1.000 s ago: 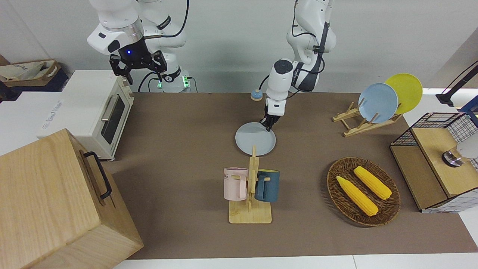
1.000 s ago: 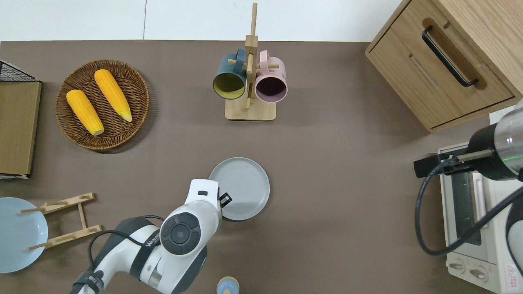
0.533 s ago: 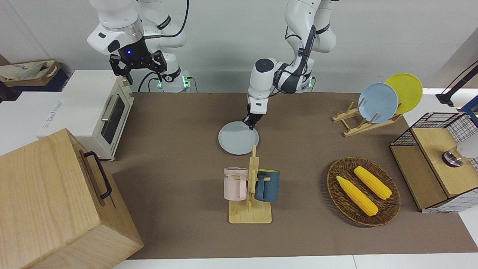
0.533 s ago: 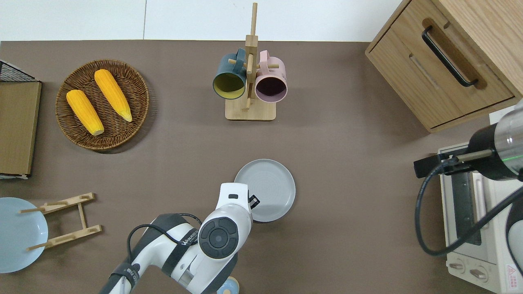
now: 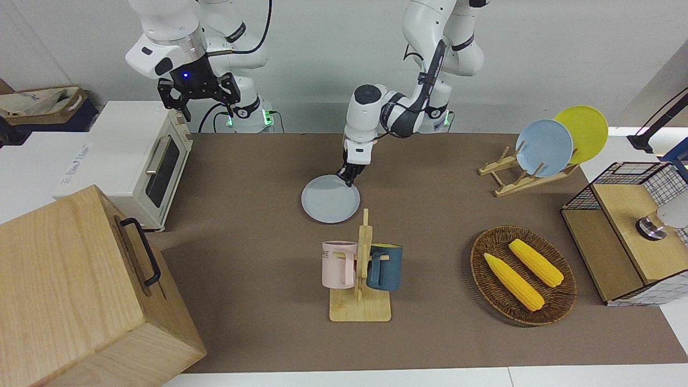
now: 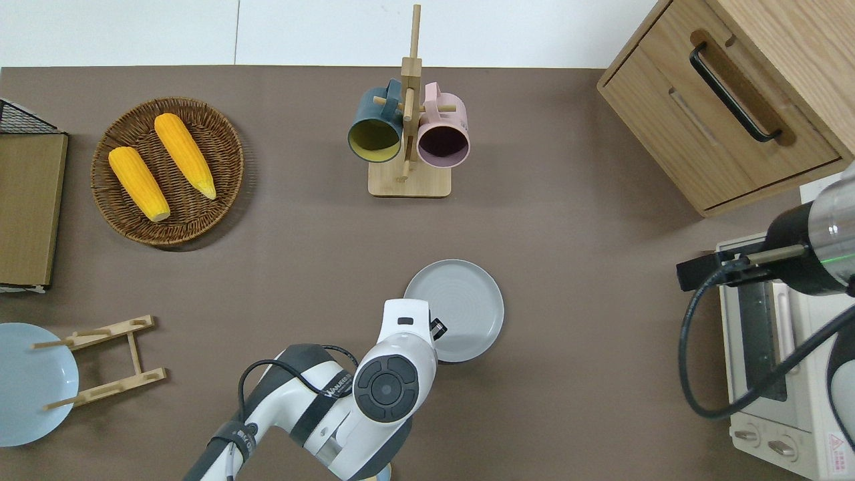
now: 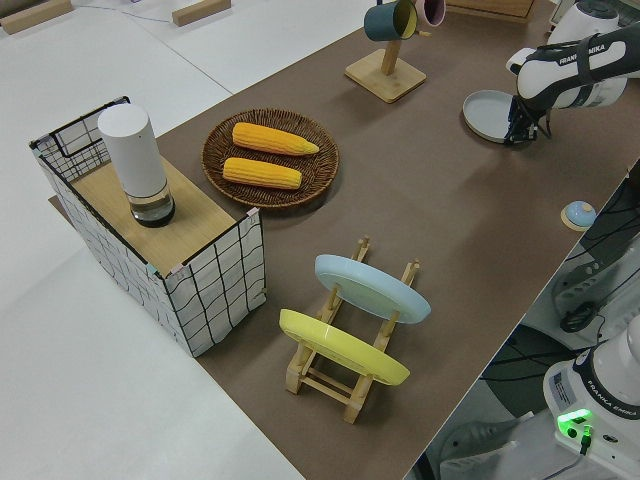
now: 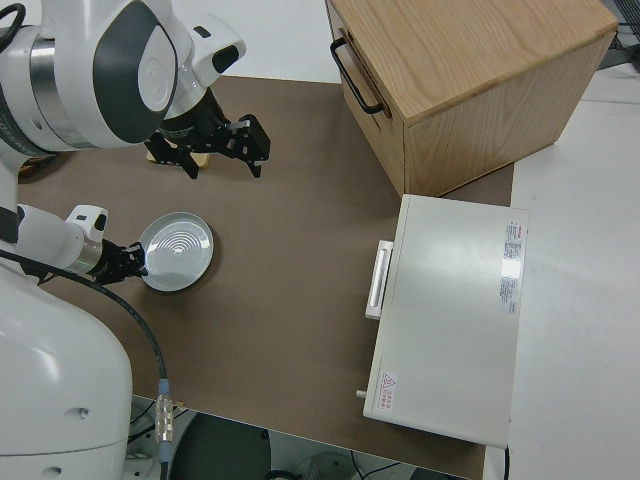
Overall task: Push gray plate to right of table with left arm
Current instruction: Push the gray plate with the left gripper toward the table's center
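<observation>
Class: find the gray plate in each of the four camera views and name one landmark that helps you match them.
Front view: the gray plate lies mid-table, nearer to the robots than the mug stand.
Overhead view: just below centre, at the left hand.
Left side view: near the top edge, beside the left arm.
Right side view: at mid-height, toward the picture's left edge.
Shared landmark: the left hand at the plate's rim.

left arm (image 5: 400, 110): white round links, dark patches on the thick part, black cable along it
left gripper (image 5: 347, 176): small, black, under a white wrist block
right arm (image 5: 166, 45): white with a silver ring
right gripper (image 5: 199, 94): black, blue light just above it
</observation>
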`<move>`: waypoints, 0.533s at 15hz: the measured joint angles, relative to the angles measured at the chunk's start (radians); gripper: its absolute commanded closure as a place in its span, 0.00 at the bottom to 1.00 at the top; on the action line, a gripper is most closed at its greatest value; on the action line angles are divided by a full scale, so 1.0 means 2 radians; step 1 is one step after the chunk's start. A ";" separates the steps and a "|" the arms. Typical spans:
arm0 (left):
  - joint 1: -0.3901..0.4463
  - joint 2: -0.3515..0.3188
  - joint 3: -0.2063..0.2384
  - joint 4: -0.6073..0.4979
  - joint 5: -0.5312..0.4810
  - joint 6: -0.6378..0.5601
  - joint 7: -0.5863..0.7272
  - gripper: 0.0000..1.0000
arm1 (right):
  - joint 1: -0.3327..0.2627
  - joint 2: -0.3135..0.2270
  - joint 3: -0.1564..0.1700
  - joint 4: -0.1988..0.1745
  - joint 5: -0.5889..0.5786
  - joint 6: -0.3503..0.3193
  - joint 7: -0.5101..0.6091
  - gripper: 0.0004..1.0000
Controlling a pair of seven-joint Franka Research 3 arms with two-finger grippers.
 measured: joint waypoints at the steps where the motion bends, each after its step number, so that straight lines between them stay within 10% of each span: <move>1: 0.000 0.000 0.000 0.000 0.000 0.000 -0.001 0.64 | 0.000 0.000 0.000 0.000 0.000 0.000 0.000 0.02; 4: 0.000 0.005 -0.001 0.001 0.000 0.000 -0.001 0.00 | 0.000 0.000 0.000 0.000 0.000 0.000 0.000 0.02; 8: 0.000 0.013 -0.001 0.010 0.000 0.000 -0.001 0.00 | 0.000 0.000 0.000 0.000 0.000 0.000 0.000 0.02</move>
